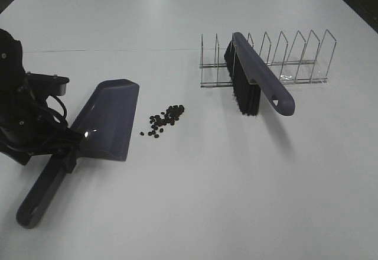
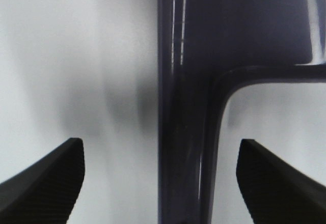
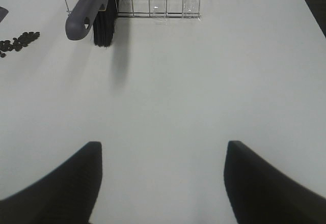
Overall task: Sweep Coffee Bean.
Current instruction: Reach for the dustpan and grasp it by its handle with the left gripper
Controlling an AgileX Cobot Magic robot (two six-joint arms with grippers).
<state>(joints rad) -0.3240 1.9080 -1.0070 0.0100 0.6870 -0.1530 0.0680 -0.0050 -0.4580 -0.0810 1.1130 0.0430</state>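
The coffee beans (image 1: 165, 118) lie in a loose dark scatter on the white table, just right of the dustpan's open lip; they also show in the right wrist view (image 3: 18, 40). The purple-grey dustpan (image 1: 109, 118) lies flat, handle toward the front left. My left gripper (image 1: 64, 149) is open and straddles the handle neck (image 2: 186, 158), with a gap on each side of it. The purple brush (image 1: 260, 77) with black bristles leans in a wire rack (image 1: 301, 59). My right gripper (image 3: 163, 145) is open and empty above bare table, well short of the brush (image 3: 86, 10).
The wire rack (image 3: 158, 0) has several empty slots to the right of the brush. The table's dark edges show at the far corners. My right arm is out of the exterior high view.
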